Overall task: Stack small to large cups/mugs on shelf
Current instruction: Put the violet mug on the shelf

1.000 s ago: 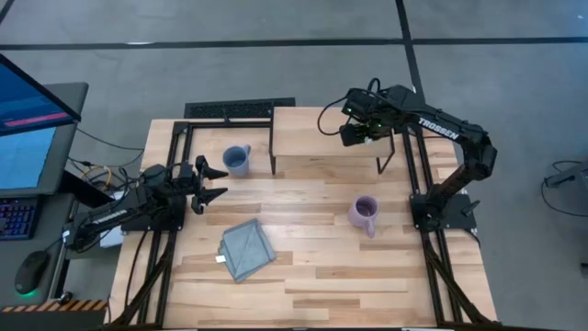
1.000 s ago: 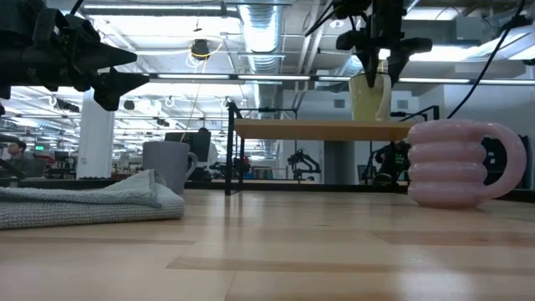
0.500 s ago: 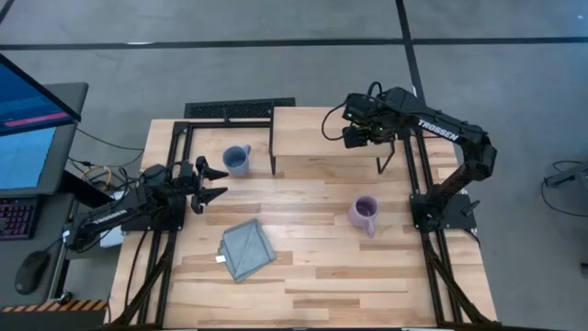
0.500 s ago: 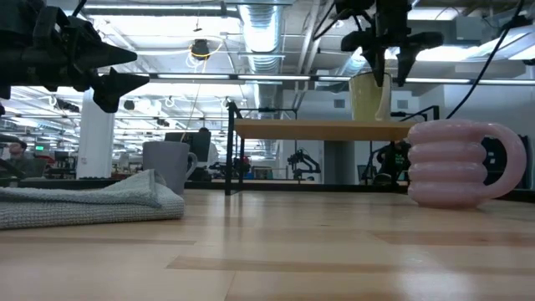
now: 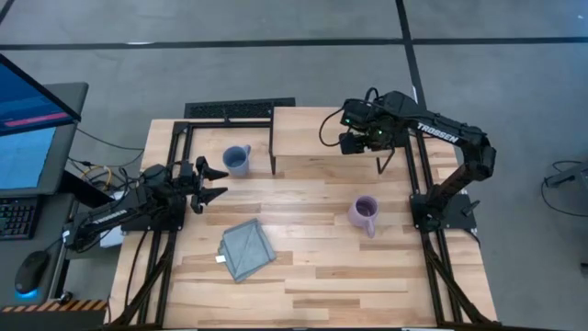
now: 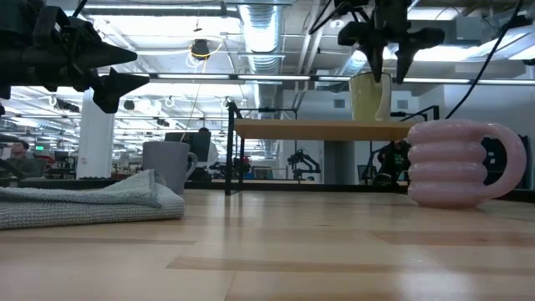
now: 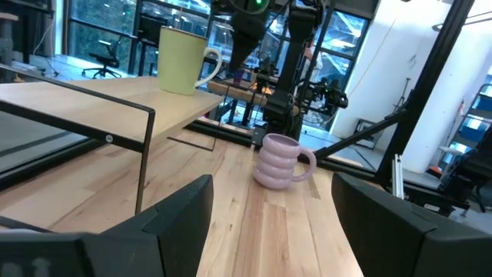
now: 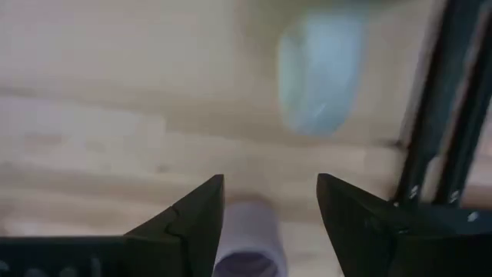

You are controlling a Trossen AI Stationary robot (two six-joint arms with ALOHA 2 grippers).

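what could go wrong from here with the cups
1. The right gripper hangs open just in front of the cream mug on the shelf; a careless sideways move could knock the mug off.
2. The purple mug has a ribbed, bulging body, so a grip may slip.
3. The blue mug sits close to the shelf's leg; the left gripper, open nearby, could hit the leg while reaching.

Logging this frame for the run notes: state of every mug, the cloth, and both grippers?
cream mug: upright on the shelf
purple mug: upright on tabletop
blue mug: upright on tabletop
cloth: folded, flat on tabletop
right gripper: open, just in front of cream mug
left gripper: open, empty
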